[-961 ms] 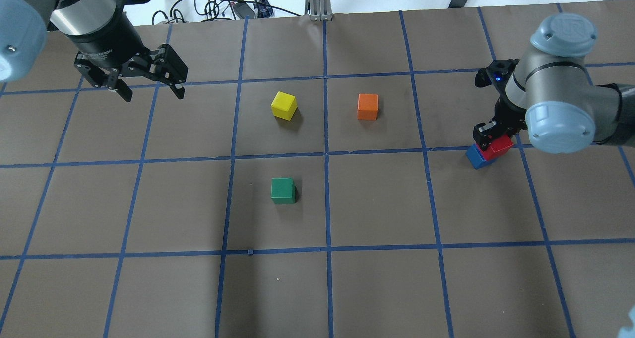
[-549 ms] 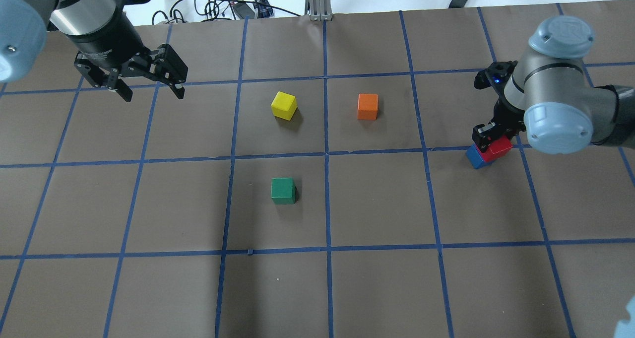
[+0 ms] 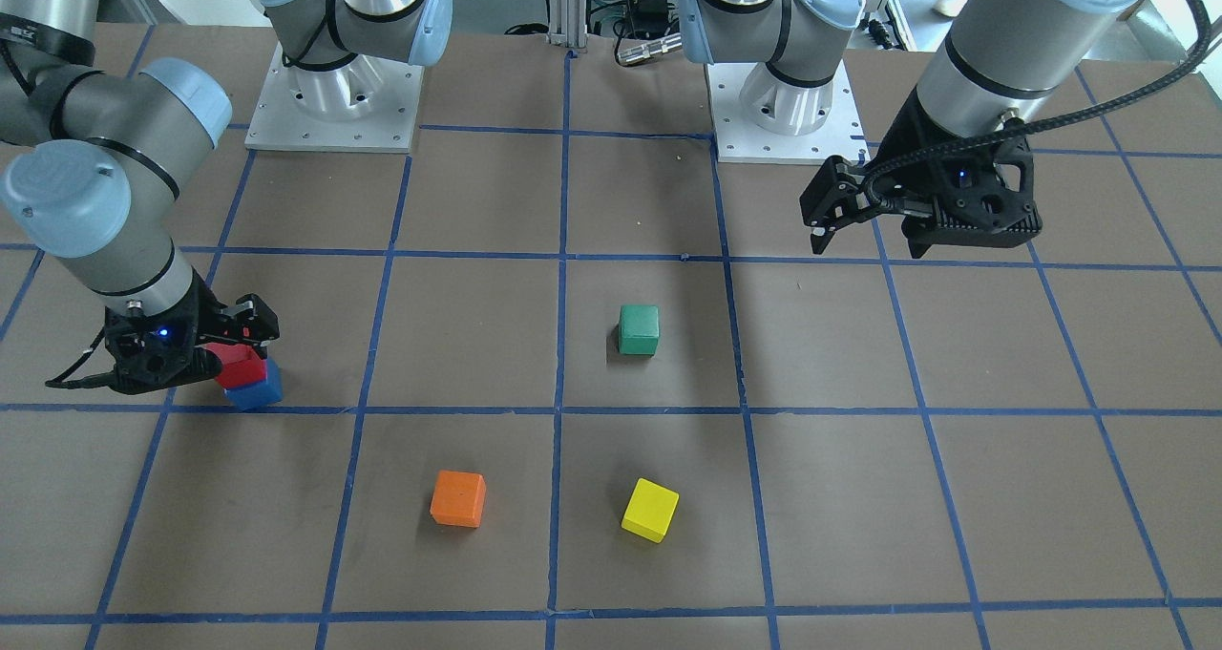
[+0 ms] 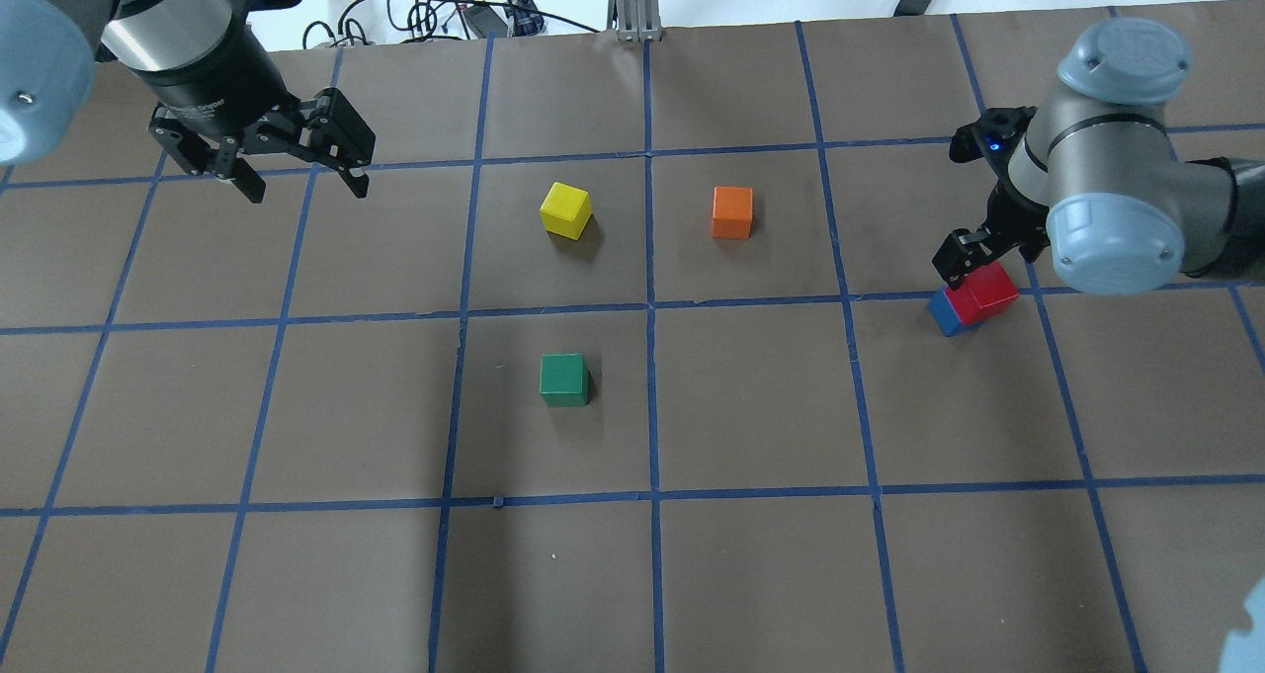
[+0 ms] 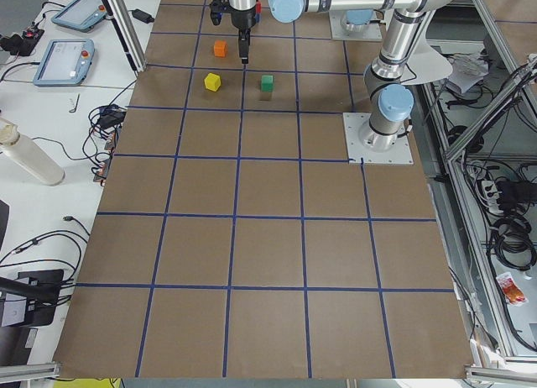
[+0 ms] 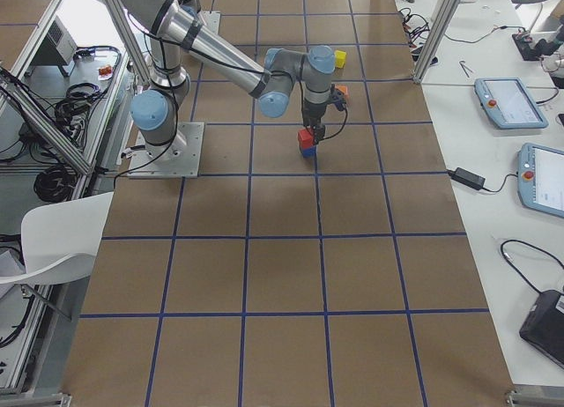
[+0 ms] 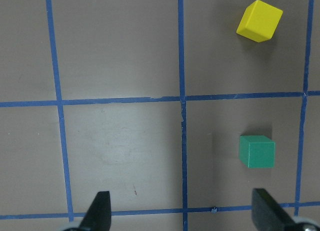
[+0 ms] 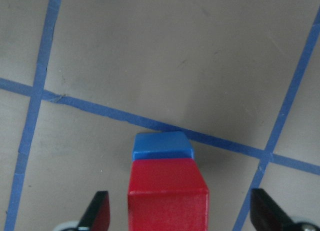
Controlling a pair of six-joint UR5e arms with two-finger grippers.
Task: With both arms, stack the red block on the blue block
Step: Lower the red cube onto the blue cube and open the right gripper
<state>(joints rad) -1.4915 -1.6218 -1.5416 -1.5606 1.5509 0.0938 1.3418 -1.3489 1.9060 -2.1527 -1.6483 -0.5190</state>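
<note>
Red block [image 8: 168, 201] atop blue block [image 8: 162, 145], pincer [image 8: 179, 192] wide

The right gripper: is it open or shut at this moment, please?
Open. The right gripper has gaps between each finger and the red block, which sits on the blue block.

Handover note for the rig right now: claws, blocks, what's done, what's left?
Right claw: open, fingers either side of the small matte red cube, not touching it.
Left claw: open, empty, hovering well away from the stack.
Red cube sits on the small matte blue cube.
Done: stack placed, released.
Left: lift the right claw clear, check the stack stands.
</note>
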